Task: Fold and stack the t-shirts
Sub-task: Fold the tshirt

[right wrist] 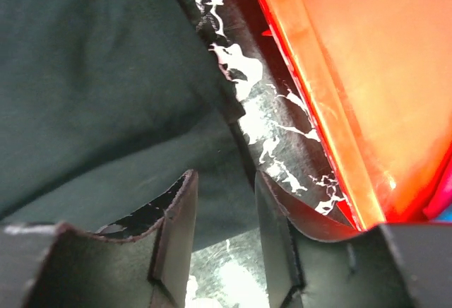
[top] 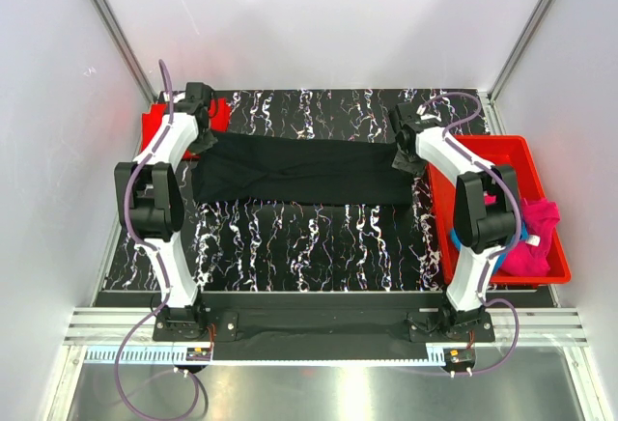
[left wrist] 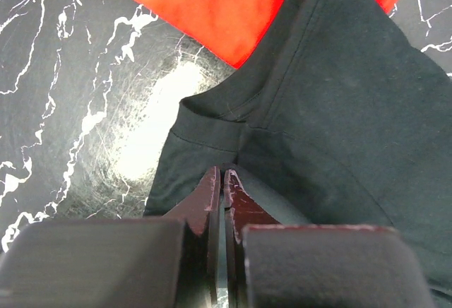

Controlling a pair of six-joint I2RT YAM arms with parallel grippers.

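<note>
**Desk:** Start at the left jaws. What do they show?

**Photographer:** The left jaws stand pressed together, fingertips (left wrist: 212, 184) pinching a raised fold of the black t-shirt (left wrist: 339, 110) just beside a stitched hem, as seen from the left wrist.

**Desk:** And the right?

**Photographer:** The right jaws stand apart, fingertips (right wrist: 185, 181) flanking an open gap. The black cloth's edge lies beneath and between them. Whether either pad touches the cloth, I cannot tell.

**Desk:** Where does that shirt lie?

**Photographer:** From above, it stretches as a long dark band across the far half of the marbled counter (top: 319, 242), running from 9 o'clock to 3 o'clock, one end at each pair of jaws. Its 9 o'clock end overlaps the red t-shirt (top: 154, 131), which lies flat at the counter's 10 o'clock corner.

**Desk:** And beyond that?

**Photographer:** The red bin (top: 497, 140) sits along the counter's side from 3 to 4 o'clock, its near wall just beside the right jaws. Inside, toward 4 o'clock, the magenta t-shirt (top: 541, 238) lies heaped. The bright blue t-shirt (top: 451, 239) shows only as a sliver behind the right arm, so how it lies cannot be told.
</note>
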